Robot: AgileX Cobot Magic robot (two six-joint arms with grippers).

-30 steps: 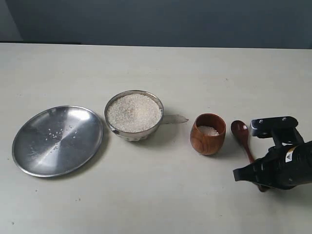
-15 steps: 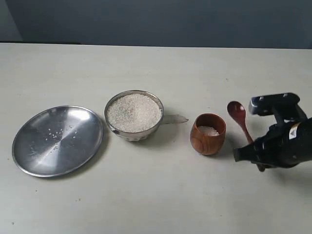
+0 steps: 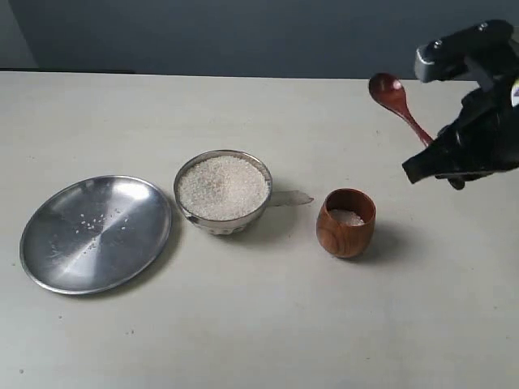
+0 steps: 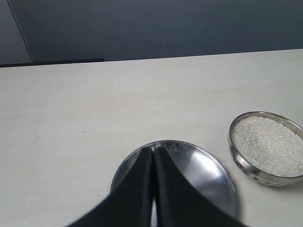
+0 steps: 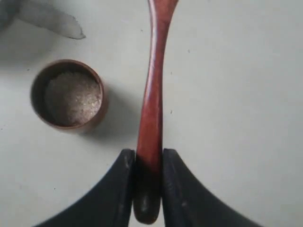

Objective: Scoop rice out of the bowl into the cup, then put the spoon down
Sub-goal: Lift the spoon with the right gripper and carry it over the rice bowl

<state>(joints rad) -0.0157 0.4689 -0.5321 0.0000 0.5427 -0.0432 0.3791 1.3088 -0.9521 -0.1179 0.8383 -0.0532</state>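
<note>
The right tool (image 5: 148,158) clamped the spoon (image 5: 152,90) by its handle, high above the table (image 3: 324,324). Scooping looked next: reach the bowl (image 3: 217,226) and dip into the rice (image 3: 223,186).

The bench (image 3: 243,332) was a plain cream-white with a few faint dark specks. The wall (image 3: 243,32) behind it was dark blue-grey. The plate (image 3: 49,251) was shiny silver steel, streaked with pale reflections and dotted with a few white grains. The bowl (image 3: 220,225) was the same polished silver. The rice (image 3: 223,186) in it was white to pale cream and finely speckled. The cup (image 3: 345,237) was warm reddish-brown wood, darker inside its rim, with pale rice at the bottom. The spoon (image 3: 393,97) was a glossy, deeper red-brown. The left tool (image 4: 152,150) and the right tool (image 5: 148,155) were both matte black.
</note>
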